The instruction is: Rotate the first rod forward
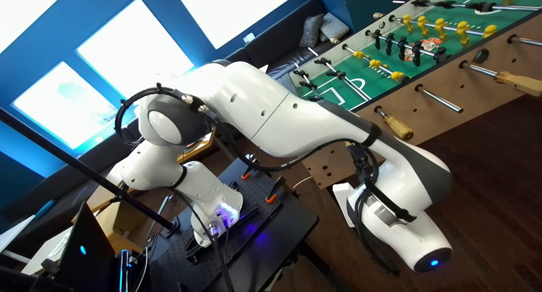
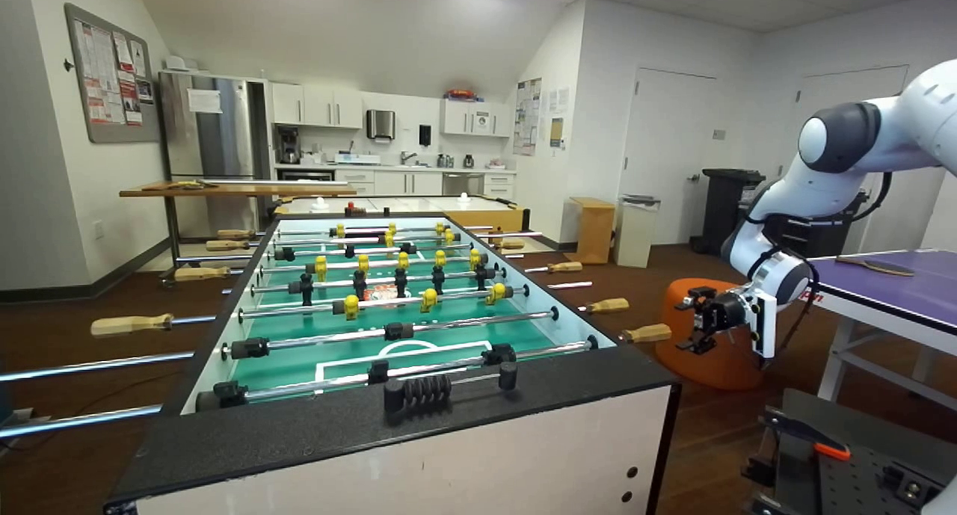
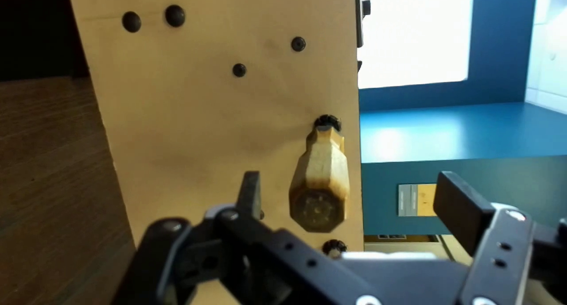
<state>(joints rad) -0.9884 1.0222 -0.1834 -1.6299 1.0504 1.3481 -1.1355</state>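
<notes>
Since the gripper [image 3: 353, 190] stands spread wide, holding nothing, we judge the approach in hand; next required: centring on the wooden handle [image 3: 320, 181], advancing, then clamping.

This is a break room: fridge [image 2: 217, 137] and cupboards [image 2: 320, 106] line the back, a wall [image 2: 82, 175] bears a noticeboard [image 2: 116, 78], and there are a sofa [image 1: 273, 35], a foosball desk [image 2: 478, 463] and, seemingly, a paddle [image 2: 886, 267] on a purple desk [image 2: 927, 283].
</notes>
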